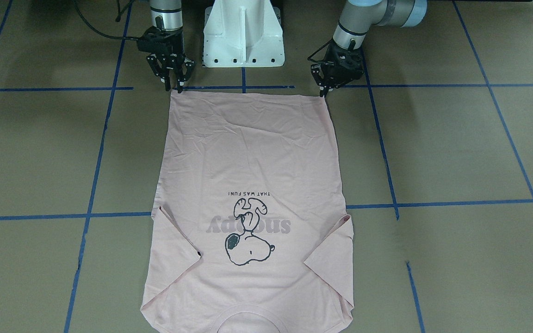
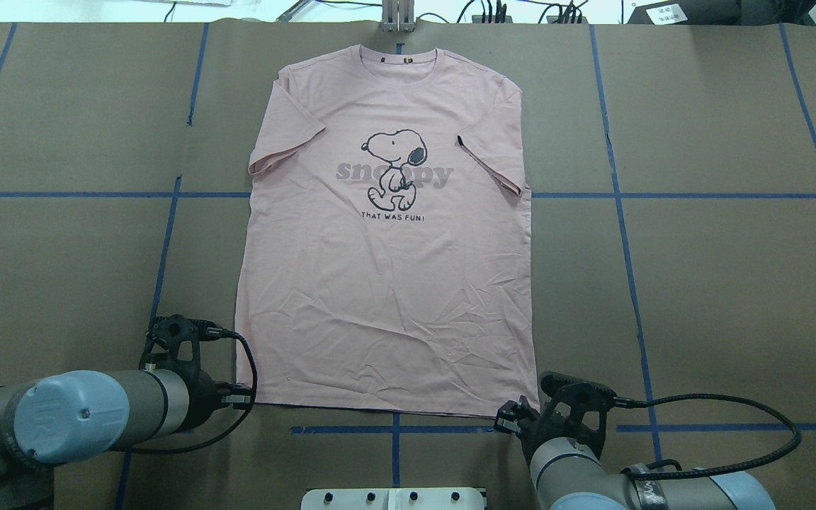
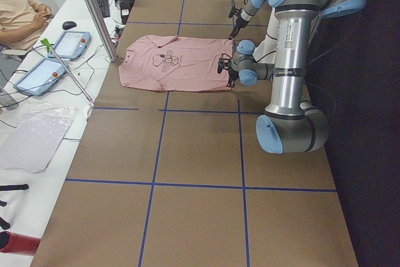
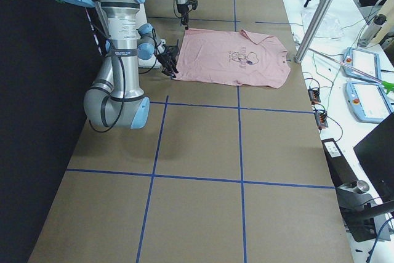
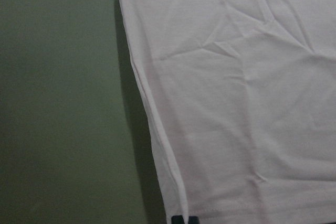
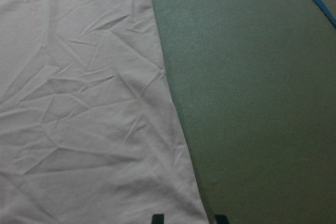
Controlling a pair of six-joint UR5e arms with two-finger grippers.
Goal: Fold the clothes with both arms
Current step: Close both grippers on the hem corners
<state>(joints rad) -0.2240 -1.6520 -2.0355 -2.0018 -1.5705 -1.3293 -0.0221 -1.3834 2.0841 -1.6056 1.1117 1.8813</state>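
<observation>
Garments: one pale pink short-sleeved T-shirt [image 2: 387, 297] with a black dog print, flat on the brown table [image 2: 698, 283]. Two arms bow to its hem corners: right gripper [image 1: 174, 87] slightly parted astride its corner; left gripper [image 1: 324, 91] closed, pinching its corner.

Brown table [image 2: 720, 283] crossed by blue tape [image 2: 734, 195] — white pedestal [image 1: 243, 32]; a person [image 3: 19, 10] seated aside.
</observation>
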